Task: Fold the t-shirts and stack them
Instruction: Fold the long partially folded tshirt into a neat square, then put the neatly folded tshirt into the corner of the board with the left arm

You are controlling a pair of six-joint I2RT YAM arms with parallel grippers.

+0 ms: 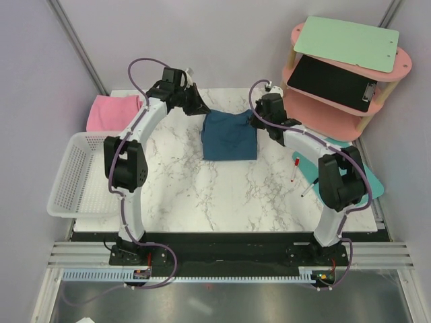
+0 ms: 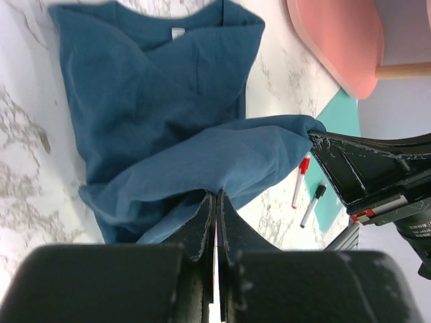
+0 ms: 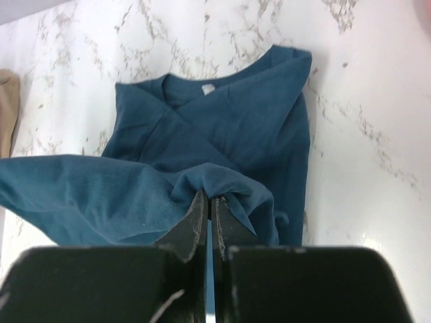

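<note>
The dark teal-blue t-shirt (image 1: 229, 136) lies partly folded at the back middle of the marble table, its collar toward the back. Its far edge is lifted off the table between my two grippers. My left gripper (image 1: 202, 108) is shut on the left end of that edge; in the left wrist view the fingertips (image 2: 217, 194) pinch blue cloth (image 2: 155, 101). My right gripper (image 1: 254, 121) is shut on the right end, with cloth (image 3: 222, 128) bunched at its tips (image 3: 210, 196). The light pink t-shirt (image 1: 113, 112) lies folded at the back left corner, apart from both grippers.
A white mesh basket (image 1: 71, 175) hangs off the table's left side. A pink two-tier shelf (image 1: 337, 111) with clipboards stands at the back right. Two markers (image 1: 294, 168) and a turquoise mat (image 1: 374, 185) lie on the right, near the right arm.
</note>
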